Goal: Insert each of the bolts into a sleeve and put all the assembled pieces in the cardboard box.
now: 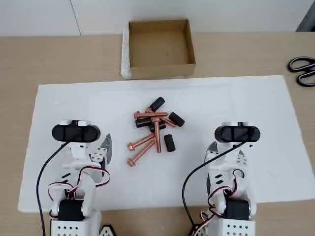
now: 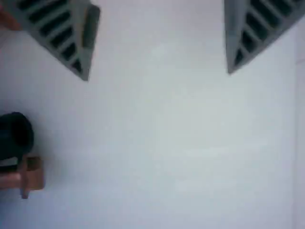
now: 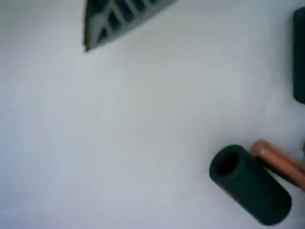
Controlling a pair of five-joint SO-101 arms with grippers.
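Bolts point(image 1: 147, 133) and sleeves point(image 1: 169, 143) lie mixed in one loose heap at the centre of the high view, on the white sheet point(image 1: 246, 108). The heap sits between the two arms, likely so either can get at it. Some bolts cross each other. Three sleeves lie at the heap's edges and look easier to take first. No bolt is in a sleeve yet.

The cardboard box point(image 1: 162, 70) is at upper centre, beyond the sheet's far edge and well apart from the heap. It works as the drop-off and holds no assembled piece.

Left gripper point(image 2: 157, 74): pincer wide open, holding nothing, over bare sheet at lower left of the high view. In the left wrist view one sleeve and a bolt head sit at the left edge, outside the jaws, so I judge a sideways shift is needed before any grasp.

Right gripper point(image 1: 212, 149): at lower right of the high view, open or closed, cannot tell. The right wrist view has a sleeve at lower right with a bolt end just beside it.

Scissors point(image 1: 302, 70) lie at the right edge on the table point(image 1: 49, 54), unrelated.

Task at its start; next step is probably picking one bolt and one sleeve.
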